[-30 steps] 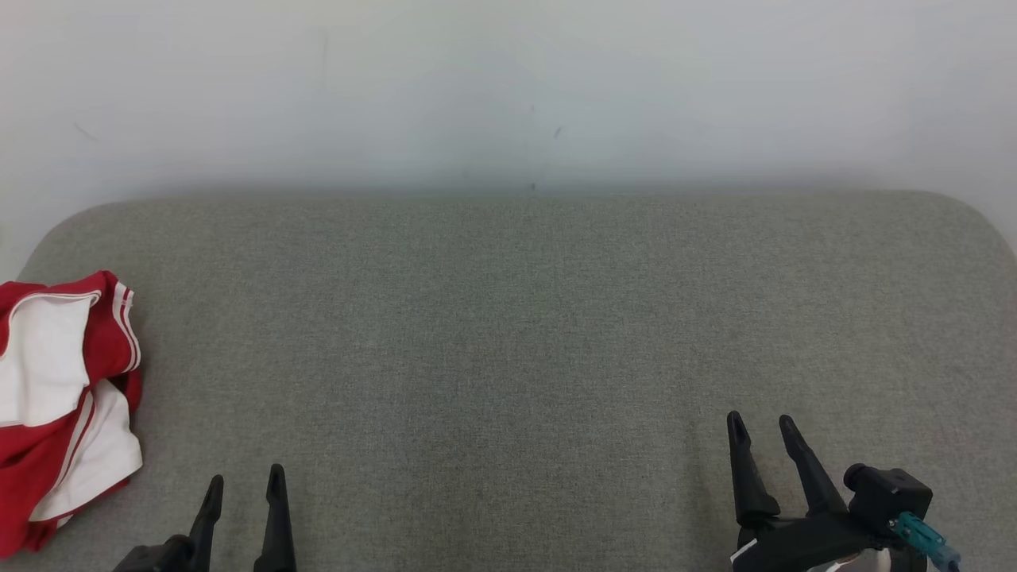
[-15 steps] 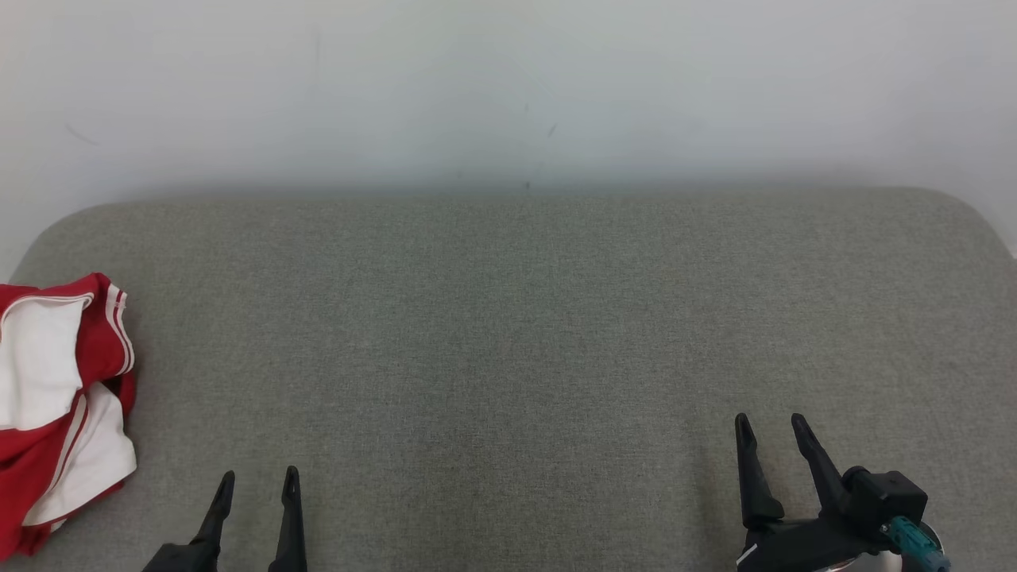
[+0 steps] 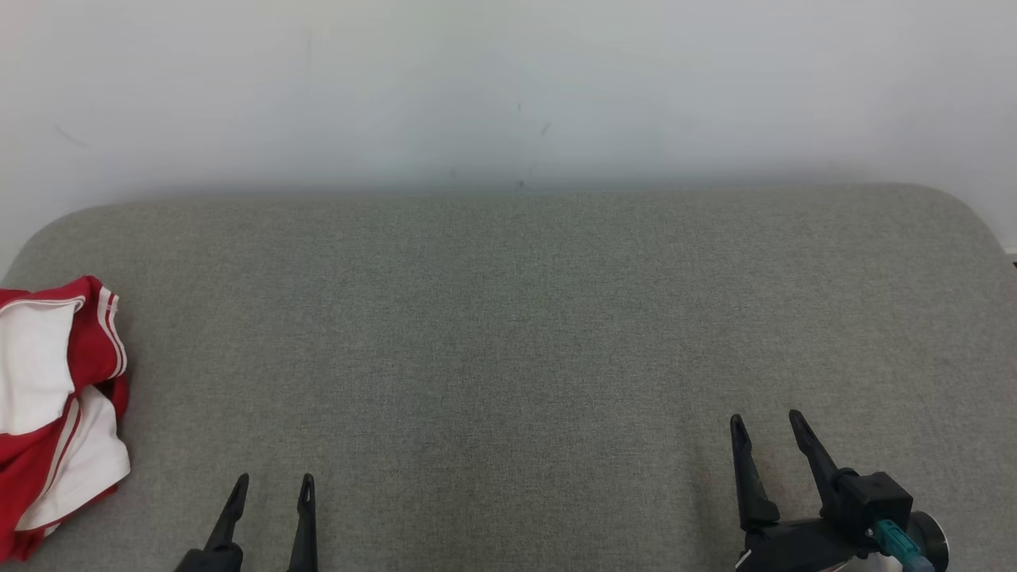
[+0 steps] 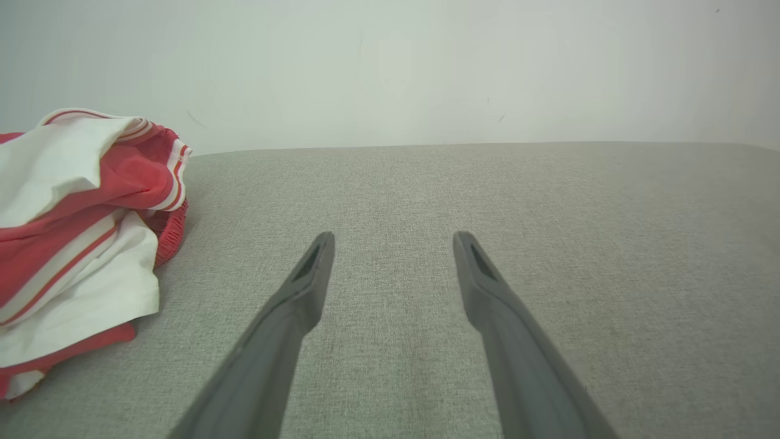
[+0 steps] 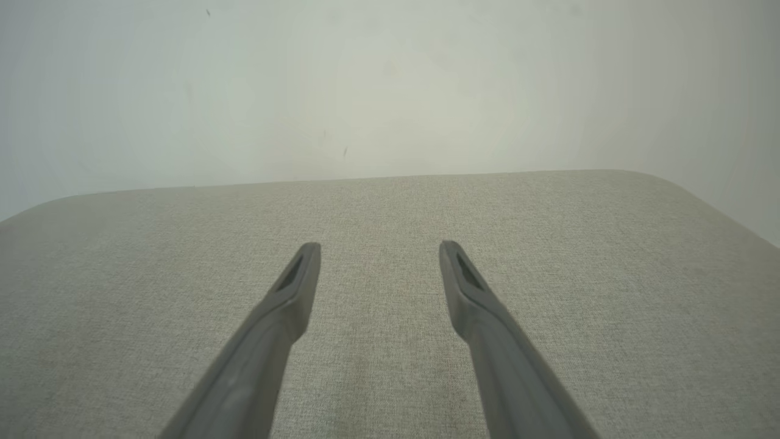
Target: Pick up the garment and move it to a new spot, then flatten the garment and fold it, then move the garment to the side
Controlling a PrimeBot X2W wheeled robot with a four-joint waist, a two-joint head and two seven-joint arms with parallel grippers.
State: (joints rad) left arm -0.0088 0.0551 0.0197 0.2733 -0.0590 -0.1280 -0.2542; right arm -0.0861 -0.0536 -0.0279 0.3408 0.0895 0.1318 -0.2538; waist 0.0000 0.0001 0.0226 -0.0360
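Forward, left gripper point(image 3: 275, 478), fingers point(image 4: 303, 296) spread, right gripper point(image 3: 765, 415) likewise

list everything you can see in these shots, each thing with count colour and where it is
garment: one, red with white panels and stripes, crumpled at the far left edge of the surface
surface: one, grey woven fabric with rounded far corners, spanning the head view
wall: one, off-white with a few small dark marks, behind the surface
connector: one, teal, on the black housing beside the right gripper
left gripper: one, dark fingers apart and empty, lower left, right of the garment and not touching it
right gripper: one, dark fingers apart and empty, lower right above bare fabric
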